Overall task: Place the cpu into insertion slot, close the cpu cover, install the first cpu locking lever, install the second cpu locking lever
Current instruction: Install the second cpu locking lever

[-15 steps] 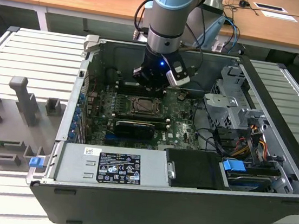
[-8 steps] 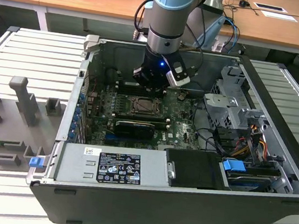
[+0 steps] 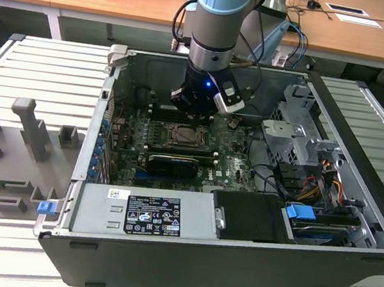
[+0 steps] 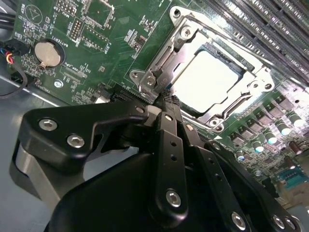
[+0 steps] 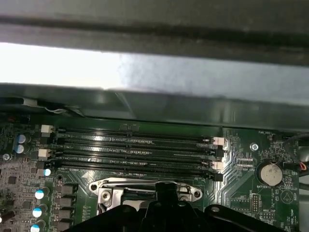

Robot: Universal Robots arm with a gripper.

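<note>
Claw pinched together, tips at cpu cover corner, cpu seated

Looks like a robotics lab or test workshop. Opened desktop PC case parked on a ribbed metal workbench, grey fixture blocks set out beside it, plus wooden office desks with papers and cables running along the back.
</note>
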